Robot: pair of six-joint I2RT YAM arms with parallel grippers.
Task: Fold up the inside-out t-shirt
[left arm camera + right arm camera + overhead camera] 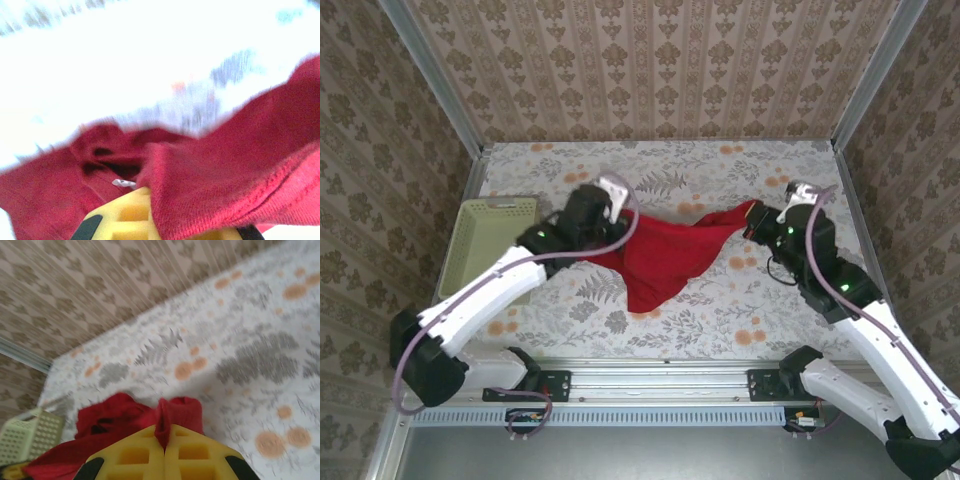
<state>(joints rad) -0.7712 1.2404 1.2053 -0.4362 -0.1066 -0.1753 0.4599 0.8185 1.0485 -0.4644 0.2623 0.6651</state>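
Top external view: barely begun, no fold yet; inside-out t-shirt point(665, 255) stretched across desk point(720, 320) centre, left gripper point(592, 240) at nine o'clock, right gripper point(758, 218) at three, both jaws clamped tight onto cloth.

Red t-shirt point(665, 260), pale green basket point(495, 206), floral table point(720, 310)

red t-shirt point(665, 255) | crumpled, stretched between both arms | hanging to table centre

t-shirt point(665, 260) ctr of table point(720, 315), basket point(475, 245) to L
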